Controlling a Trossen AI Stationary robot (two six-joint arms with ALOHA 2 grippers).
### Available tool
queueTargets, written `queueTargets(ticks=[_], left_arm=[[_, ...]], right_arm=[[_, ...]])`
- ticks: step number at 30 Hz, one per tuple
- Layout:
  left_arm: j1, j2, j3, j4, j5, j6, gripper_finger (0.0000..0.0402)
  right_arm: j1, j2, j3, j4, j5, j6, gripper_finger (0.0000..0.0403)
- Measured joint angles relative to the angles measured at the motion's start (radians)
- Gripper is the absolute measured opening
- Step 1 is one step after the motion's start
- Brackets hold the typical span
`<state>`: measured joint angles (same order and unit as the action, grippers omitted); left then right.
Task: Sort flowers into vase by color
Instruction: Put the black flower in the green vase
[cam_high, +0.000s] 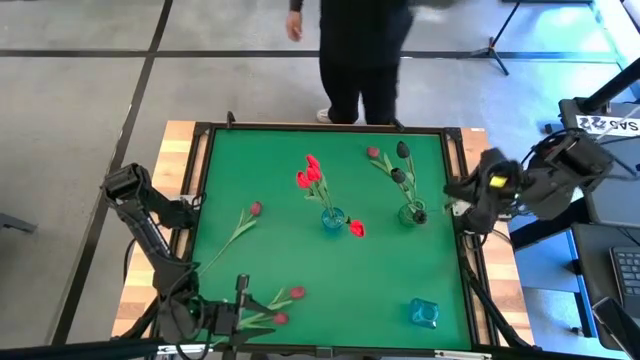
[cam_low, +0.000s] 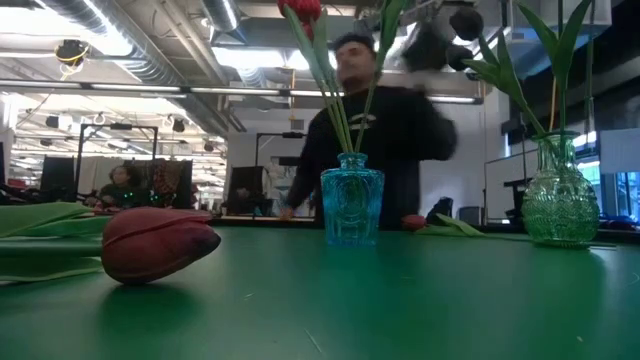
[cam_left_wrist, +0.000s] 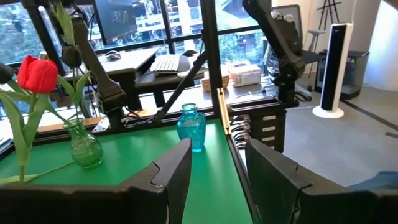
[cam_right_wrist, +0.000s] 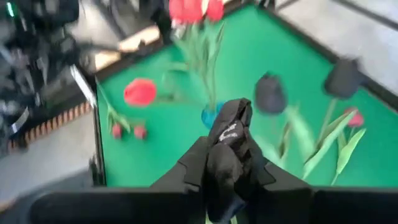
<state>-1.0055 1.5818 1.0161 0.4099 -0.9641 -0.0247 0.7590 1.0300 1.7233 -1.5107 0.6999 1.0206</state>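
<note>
A blue vase (cam_high: 332, 220) at the table's middle holds red tulips (cam_high: 310, 175). A green glass vase (cam_high: 411, 213) to its right holds dark maroon tulips (cam_high: 400, 152). One red tulip leans out to the side of the blue vase. A pink tulip (cam_high: 254, 210) lies at mid-left, and two more tulips (cam_high: 290, 305) lie near the front edge. My left gripper (cam_left_wrist: 214, 165) is open and empty beside these two at the near left. My right gripper (cam_right_wrist: 227, 134) is shut on something dark at the table's right edge (cam_high: 455, 190), next to the green vase.
A second blue vase (cam_high: 424, 313) stands empty at the near right corner. A pink tulip (cam_high: 373, 153) lies at the back by the green vase. A person (cam_high: 355, 60) stands beyond the table's far edge. A maroon tulip head (cam_low: 160, 243) lies close in the low view.
</note>
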Motion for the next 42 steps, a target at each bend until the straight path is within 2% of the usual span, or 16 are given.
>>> queueTargets(ticks=[8,12,26,30,36,42], left_arm=[[0.032,0.000,0.000,-0.013,-0.001,-0.023,0.0148],[0.046,0.000,0.000,-0.021,0.010,-0.035,0.0148],[0.041,0.001,-0.001,-0.038,0.016,-0.055,0.0148],[0.029,0.001,-0.001,-0.046,0.016,-0.079,0.0148],[0.031,0.001,-0.001,-0.180,0.012,-0.222,0.0148],[0.061,0.001,-0.001,-0.384,0.009,-0.479,0.0148]], right_arm=[[0.000,-0.109,0.001,0.005,0.184,0.058,0.0046],[0.000,-0.121,0.001,0.014,0.231,0.101,0.0046],[0.000,-0.053,0.000,0.008,0.233,0.154,0.0046],[0.000,-0.029,0.000,-0.028,0.264,0.173,0.0046],[0.000,0.006,-0.013,-0.059,0.274,0.244,0.0046],[0.000,0.026,-0.064,-0.061,0.241,0.290,0.0046]])
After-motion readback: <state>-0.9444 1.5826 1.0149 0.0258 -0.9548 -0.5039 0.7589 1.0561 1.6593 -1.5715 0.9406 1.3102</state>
